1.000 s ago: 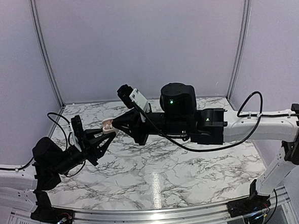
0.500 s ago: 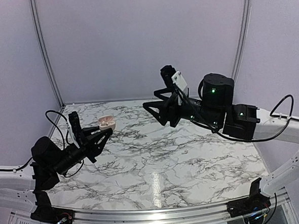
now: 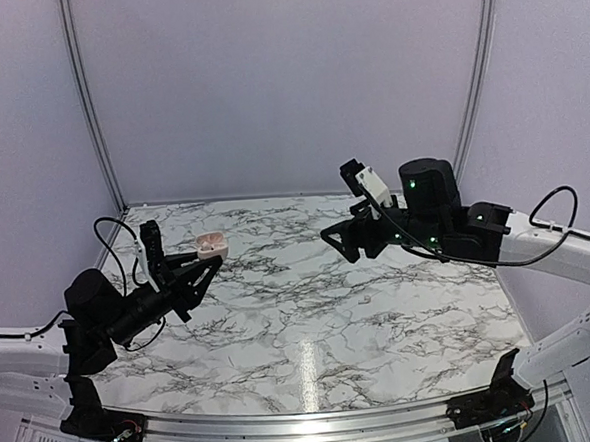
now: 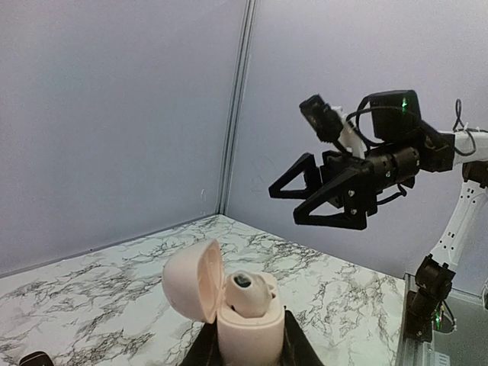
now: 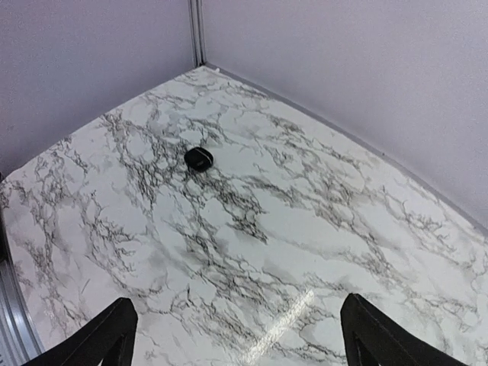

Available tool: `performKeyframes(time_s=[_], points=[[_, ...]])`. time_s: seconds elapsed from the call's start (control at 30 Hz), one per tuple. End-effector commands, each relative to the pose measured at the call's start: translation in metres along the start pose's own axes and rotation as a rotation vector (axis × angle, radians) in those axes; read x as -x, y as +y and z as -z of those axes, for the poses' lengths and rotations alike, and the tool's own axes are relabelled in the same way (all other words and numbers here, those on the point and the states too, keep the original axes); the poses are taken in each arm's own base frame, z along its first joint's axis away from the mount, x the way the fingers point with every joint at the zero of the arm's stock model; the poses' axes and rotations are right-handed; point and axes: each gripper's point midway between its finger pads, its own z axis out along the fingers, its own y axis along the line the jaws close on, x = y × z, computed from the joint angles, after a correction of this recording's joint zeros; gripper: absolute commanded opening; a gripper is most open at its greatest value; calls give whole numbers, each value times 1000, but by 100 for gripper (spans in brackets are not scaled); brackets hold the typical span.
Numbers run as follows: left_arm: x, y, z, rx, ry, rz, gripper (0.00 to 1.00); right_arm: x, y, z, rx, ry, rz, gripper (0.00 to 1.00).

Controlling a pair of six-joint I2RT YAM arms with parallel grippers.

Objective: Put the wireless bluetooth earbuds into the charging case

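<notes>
The surface is white marble-patterned with grey veins, smooth and glossy, catching a bright streak of light. The charging case is smooth, pale pink-cream plastic with a soft satin sheen. The left gripper and right gripper look like matt black plastic. The far walls are plain, matt, pale grey-lilac panels.
</notes>
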Motion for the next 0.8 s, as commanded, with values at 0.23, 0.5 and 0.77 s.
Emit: performKeyframes(time_s=[0.23,0.5,0.77], points=[[-5,3,-6,6,23,7,0,-160,-63,-13,-73,426,-210,77],[-5,4,-6,7,24,6,0,-205,-87,-27,-128,473,-330,57],[-8,5,-6,7,31,4,0,-231,-93,-41,-143,527,-343,44]])
